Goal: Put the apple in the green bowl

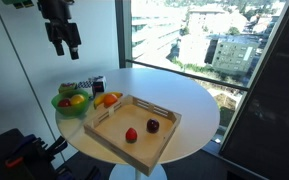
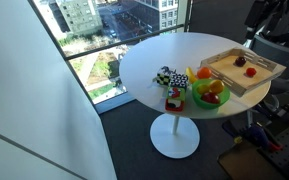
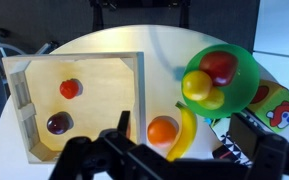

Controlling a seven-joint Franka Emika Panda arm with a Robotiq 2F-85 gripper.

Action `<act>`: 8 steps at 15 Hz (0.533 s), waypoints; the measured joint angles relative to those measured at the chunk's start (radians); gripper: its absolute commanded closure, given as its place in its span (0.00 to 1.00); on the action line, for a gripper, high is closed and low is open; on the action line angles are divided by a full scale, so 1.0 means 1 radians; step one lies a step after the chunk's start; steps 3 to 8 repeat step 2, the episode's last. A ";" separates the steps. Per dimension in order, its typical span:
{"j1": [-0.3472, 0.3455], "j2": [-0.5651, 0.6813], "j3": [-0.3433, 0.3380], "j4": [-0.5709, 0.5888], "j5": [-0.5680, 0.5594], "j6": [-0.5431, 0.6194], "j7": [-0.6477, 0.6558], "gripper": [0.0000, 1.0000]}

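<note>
The apple (image 3: 162, 130) is a small round orange fruit on the white table, between the wooden tray and a banana (image 3: 185, 135). It also shows in both exterior views (image 1: 108, 99) (image 2: 205, 73). The green bowl (image 3: 246, 55) stands just beyond the banana and holds two yellow fruits and a red one; it shows in both exterior views (image 1: 57, 101) (image 2: 199, 98). My gripper (image 3: 182, 125) is open and empty. It hangs high above the table, over the apple and bowl side (image 1: 64, 44).
The pale wooden tray (image 3: 84, 62) (image 1: 112, 132) holds a red fruit (image 3: 71, 88) and a dark maroon fruit (image 3: 58, 123). Small printed boxes (image 3: 277, 108) lie beside the bowl. The round table's edge is close around everything, by a floor-to-ceiling window.
</note>
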State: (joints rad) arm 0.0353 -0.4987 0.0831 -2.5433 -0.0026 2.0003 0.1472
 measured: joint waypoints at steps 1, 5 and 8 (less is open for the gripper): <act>0.000 0.000 0.000 0.000 0.000 0.000 0.000 0.00; 0.000 0.000 0.000 0.000 0.000 0.000 0.000 0.00; 0.000 0.000 0.000 0.000 0.000 0.000 0.000 0.00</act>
